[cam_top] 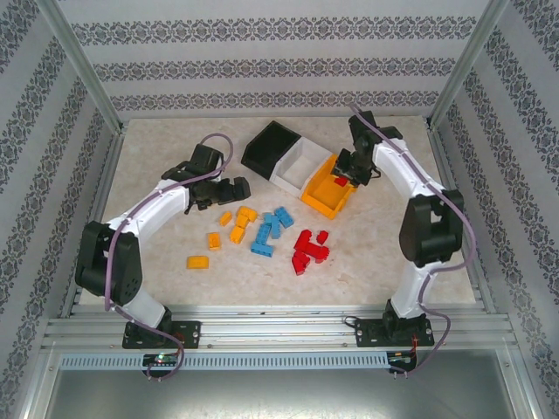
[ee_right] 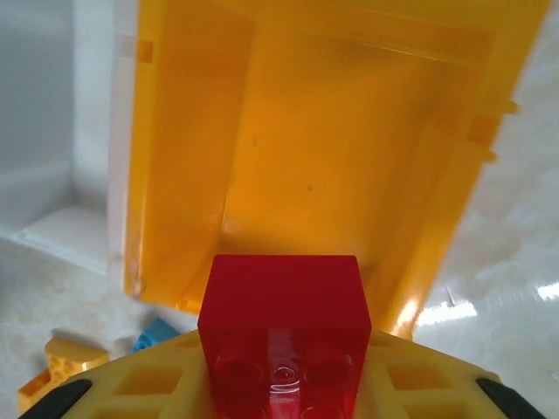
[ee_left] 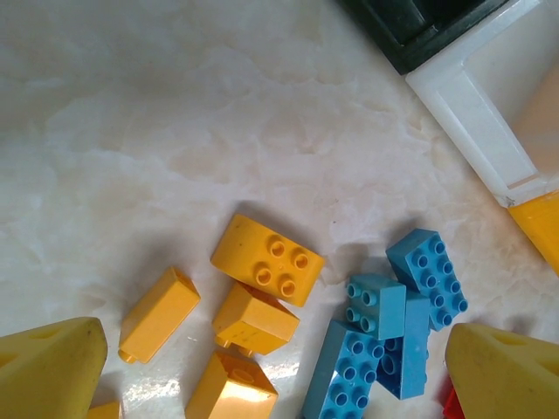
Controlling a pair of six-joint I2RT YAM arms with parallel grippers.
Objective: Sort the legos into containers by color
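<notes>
The black bin, white bin and orange bin stand in a slanted row. My right gripper hangs over the orange bin, opening around a red brick between its yellow fingers. My left gripper is open well above the table, its fingertips wide apart over yellow bricks and blue bricks. On the table lie yellow, blue and red clusters.
A lone yellow brick lies to the left near the front. Metal frame posts and patterned walls enclose the table. The black bin's corner and the white bin's rim are close to the upper right of my left gripper.
</notes>
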